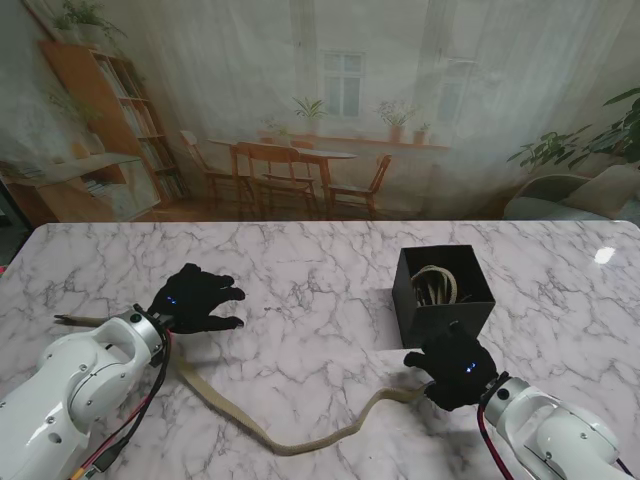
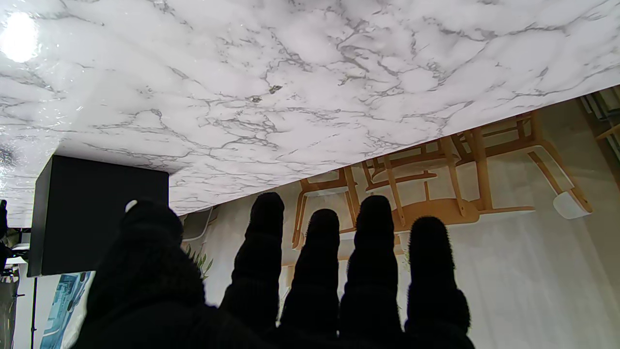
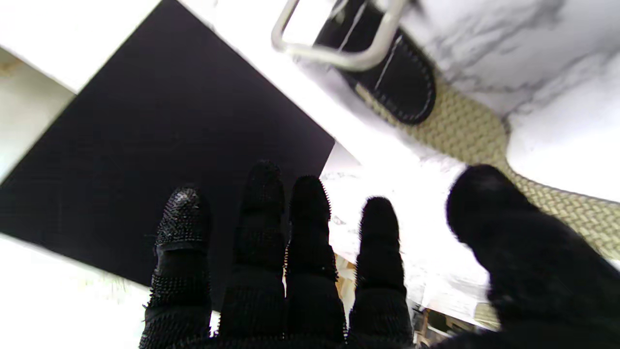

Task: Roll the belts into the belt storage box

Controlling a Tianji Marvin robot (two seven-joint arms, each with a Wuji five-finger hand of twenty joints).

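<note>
**Tan belt stretched across near side of table; both hands empty**

The tan woven belt (image 1: 300, 440) lies flat on the marble table (image 1: 320, 270) in a long shallow curve along the near edge. Its left end passes under the left arm toward the table's left edge; its buckle end (image 3: 348, 43), with a black leather tab and a metal loop, lies just nearer to me than the black storage box (image 1: 443, 292).

The box stands upright, open, right of centre, with a coiled belt (image 1: 435, 285) already inside.

The right hand (image 1: 455, 368) hovers just in front of the box, over the buckle end, fingers (image 3: 310, 228) extended and apart, gripping nothing.

The left hand (image 1: 195, 300) sits left of centre, fingers (image 2: 373, 242) straight and spread, holding nothing.

Bare marble lies between hands and beyond box to the far edge.
</note>
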